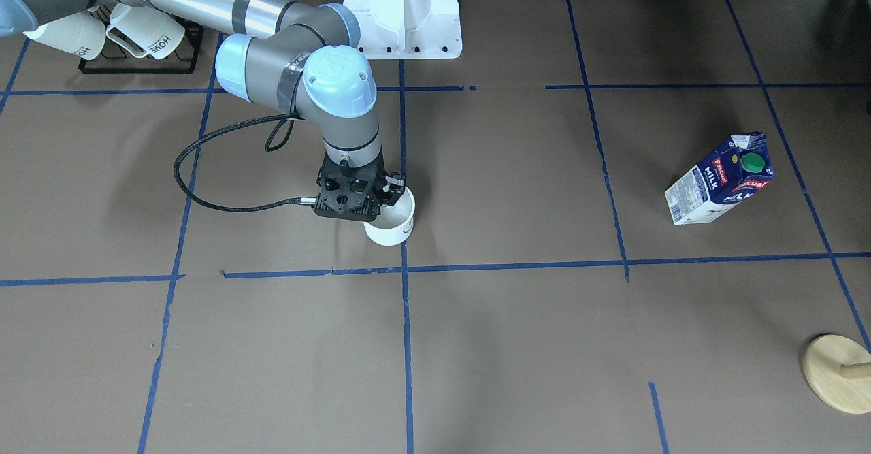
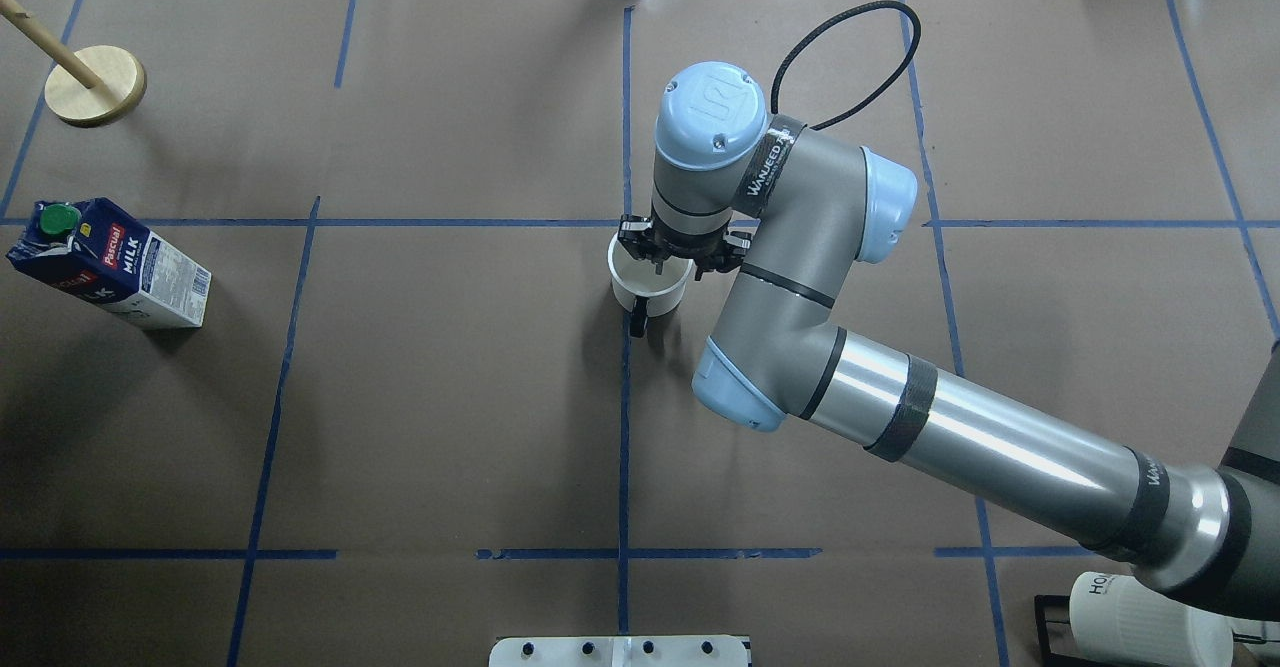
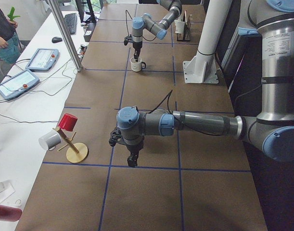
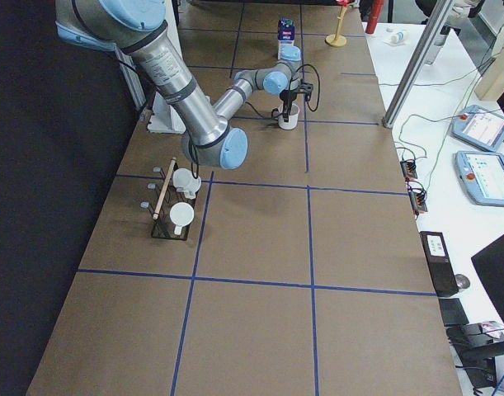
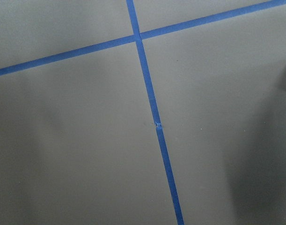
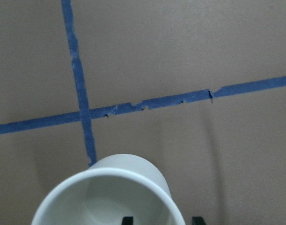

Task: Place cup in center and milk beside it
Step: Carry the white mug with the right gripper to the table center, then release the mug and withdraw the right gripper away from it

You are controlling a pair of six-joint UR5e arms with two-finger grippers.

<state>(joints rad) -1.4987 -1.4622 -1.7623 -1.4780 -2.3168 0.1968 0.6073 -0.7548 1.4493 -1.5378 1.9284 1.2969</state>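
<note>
The white cup stands upright on the brown paper, its black handle toward the robot. It is just on the robot's side of the centre tape crossing. It also shows in the front view. My right gripper points down over it; in the right wrist view the jaws stand apart, one inside the rim and one outside, not pressing the wall. The milk stands far off on the robot's left. My left gripper shows only in the exterior left view, well above the paper; I cannot tell its state.
A black rack with ribbed "HOME" mugs sits at the robot's near right. A wooden mug stand is at the far left corner beyond the milk. The white robot base stands at the table's near edge. The left wrist view shows only crossed tape.
</note>
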